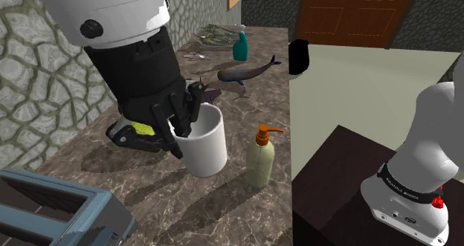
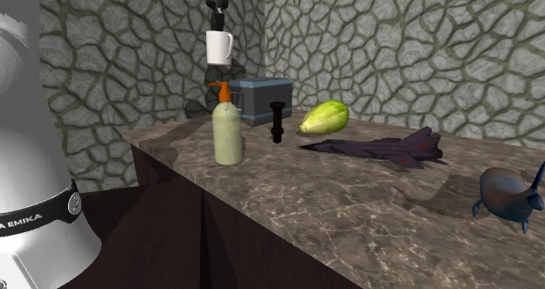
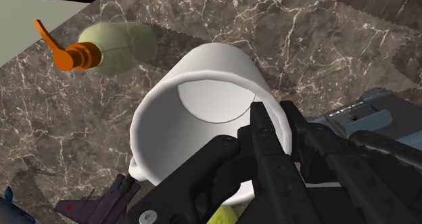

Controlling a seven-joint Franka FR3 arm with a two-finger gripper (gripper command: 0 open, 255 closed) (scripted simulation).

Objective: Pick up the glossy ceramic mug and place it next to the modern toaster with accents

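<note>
Just beside the soap pump bottle (image 1: 260, 159), in the shoulder view, we see the gripper (image 1: 187, 117) clenched on the white mug (image 1: 207, 146). Across the second exterior view, the mug hangs above the bottle's height, clear of the desk (image 2: 349, 191), the toaster (image 2: 260, 99) behind the bottle. At the wrist, one finger sits inside the rim and one outside.

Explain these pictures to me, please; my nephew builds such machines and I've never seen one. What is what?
These are simulator renders of a white robot arm with a black two-finger gripper. One picture looks down from beside its stand, one across the counter, one from the hand itself. The gripper clasps a white mug by its rim, lifted above the counter. Nearby stand a grey-blue toaster and a soap bottle; a toy jet, a whale figure and a green fruit lie there too.
</note>
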